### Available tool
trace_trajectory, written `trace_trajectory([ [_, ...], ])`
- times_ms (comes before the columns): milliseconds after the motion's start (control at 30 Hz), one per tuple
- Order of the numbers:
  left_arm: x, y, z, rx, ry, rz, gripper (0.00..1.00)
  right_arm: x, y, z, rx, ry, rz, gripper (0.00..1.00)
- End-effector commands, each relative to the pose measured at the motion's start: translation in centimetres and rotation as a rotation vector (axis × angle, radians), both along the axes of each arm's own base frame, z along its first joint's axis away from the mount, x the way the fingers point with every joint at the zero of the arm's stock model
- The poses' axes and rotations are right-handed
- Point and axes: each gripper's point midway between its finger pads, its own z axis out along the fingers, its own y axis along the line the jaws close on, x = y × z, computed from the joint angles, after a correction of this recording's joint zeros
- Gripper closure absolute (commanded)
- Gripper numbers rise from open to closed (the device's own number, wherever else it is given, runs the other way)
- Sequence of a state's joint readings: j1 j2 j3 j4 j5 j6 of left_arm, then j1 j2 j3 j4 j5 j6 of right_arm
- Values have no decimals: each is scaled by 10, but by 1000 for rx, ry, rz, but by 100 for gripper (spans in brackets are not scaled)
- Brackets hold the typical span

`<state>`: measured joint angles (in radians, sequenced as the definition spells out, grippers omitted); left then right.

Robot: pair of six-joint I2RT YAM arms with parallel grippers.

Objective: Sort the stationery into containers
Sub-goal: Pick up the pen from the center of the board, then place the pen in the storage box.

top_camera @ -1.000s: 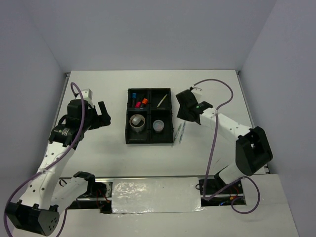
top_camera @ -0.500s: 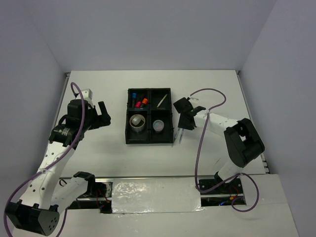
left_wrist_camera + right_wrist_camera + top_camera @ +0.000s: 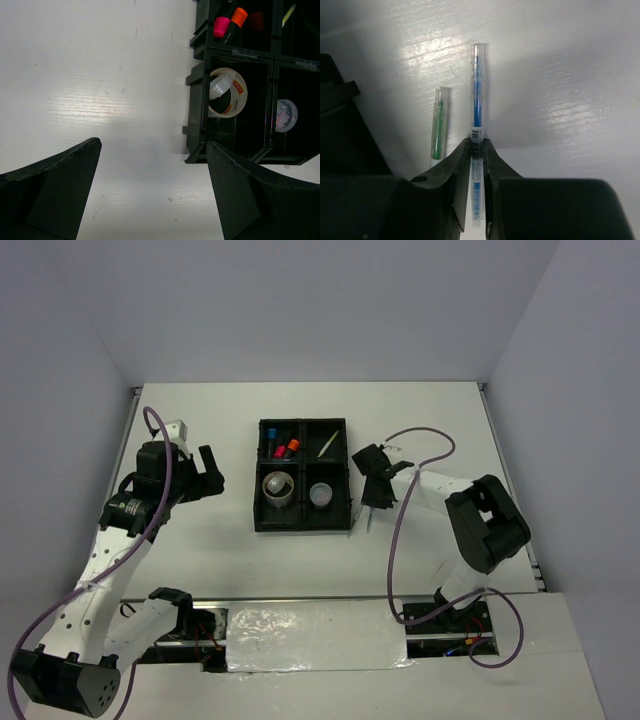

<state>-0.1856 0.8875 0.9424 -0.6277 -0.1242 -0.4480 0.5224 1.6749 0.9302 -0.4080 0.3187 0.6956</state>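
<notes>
Nearest, on the white tabletop (image 3: 230,560), the right fingers (image 3: 457,180) are seen clenched on a blue-ink pen (image 3: 477,100). It is gripped close to its barcode label, and its longer part reaches away from the wrist camera. It is not lifted off the surface. Just to its left a green-ink pen (image 3: 439,125) is laid almost parallel, apart from the fingers. In the overhead view this spot is found just beside the right wall of the black tray (image 3: 303,526), though the two pens are perhaps too small there to be told apart. On the other side, the left fingers (image 3: 50,195) are held released and spread wide above the tabletop, left of the tray. Within the tray, a tape ring (image 3: 239,95) is seen in the near-left compartment and a round clear tub (image 3: 285,115) in the near-right one. Farther back, a pink highlighter (image 3: 221,26) and an orange-capped stick (image 3: 238,17) are lodged in the far-left compartment, and a thin yellow pen (image 3: 288,14) in the far-right.
</notes>
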Motion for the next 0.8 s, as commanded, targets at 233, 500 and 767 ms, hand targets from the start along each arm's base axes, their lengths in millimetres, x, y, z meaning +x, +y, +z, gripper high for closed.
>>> trace_trajectory([
  [233, 5, -1, 7, -3, -36, -9, 1, 3, 12, 62, 137, -167, 14, 89],
  [500, 4, 1, 7, -1, -37, 2, 1, 66, 77, 119, 339, -268, 76, 88],
  [767, 6, 1, 4, -1, -26, 1, 1, 145, 124, 169, 434, -339, 4, 87],
])
